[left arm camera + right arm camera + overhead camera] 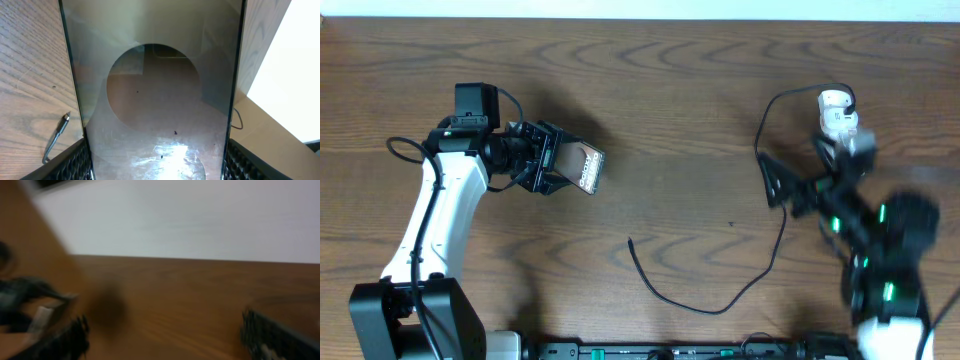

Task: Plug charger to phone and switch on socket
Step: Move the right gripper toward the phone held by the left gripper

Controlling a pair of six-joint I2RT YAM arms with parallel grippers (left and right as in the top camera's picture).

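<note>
Overhead: left end effector (560, 164) pinches phone (588, 168) (white lettering illegible); right end effector (166, 332) spread.

White lettering on the phone (588, 168) face is too small to read.

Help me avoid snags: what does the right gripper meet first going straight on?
Hard to say; seen from overhead, the long thin black charger cable passes the open right gripper's mouth, but its height is unclear in the blur.
</note>
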